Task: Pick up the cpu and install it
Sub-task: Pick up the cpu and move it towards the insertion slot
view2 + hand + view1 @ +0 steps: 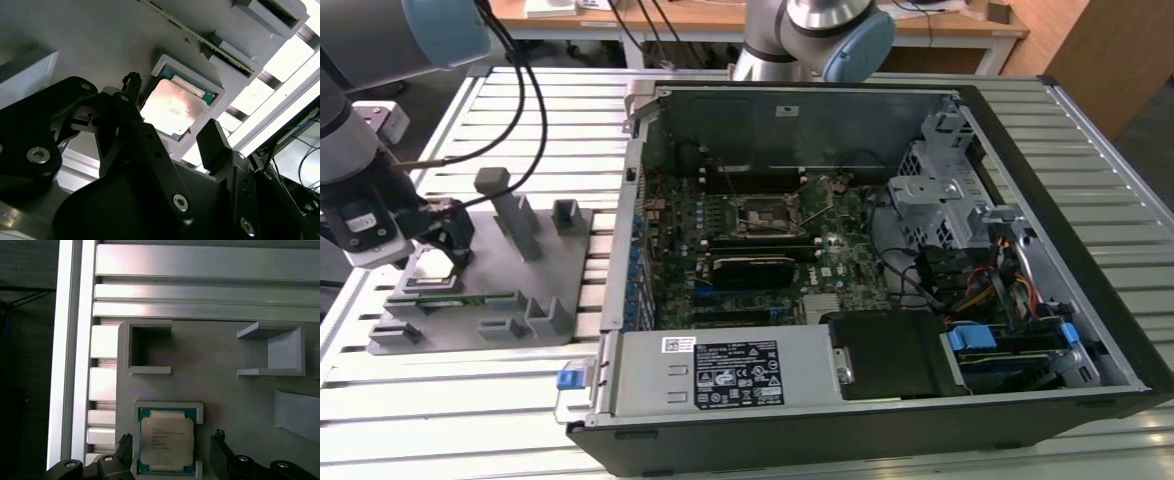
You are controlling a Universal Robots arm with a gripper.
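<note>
The cpu (166, 440) lay flat, silvery top up, in a square pocket of the grey fixture tray (220, 390), close to one edge of the tray. The gripper (171, 441) hung just over that pocket with its jaws spread wide, one black finger (125, 442) on each side of the chip, neither pressing on it. The tray rested on the slatted table (494, 400) and the open computer case (1067, 200) stood just beside the tray, on the exterior view's right

both wrist views close over cpu (166, 440) (172, 107)
</note>
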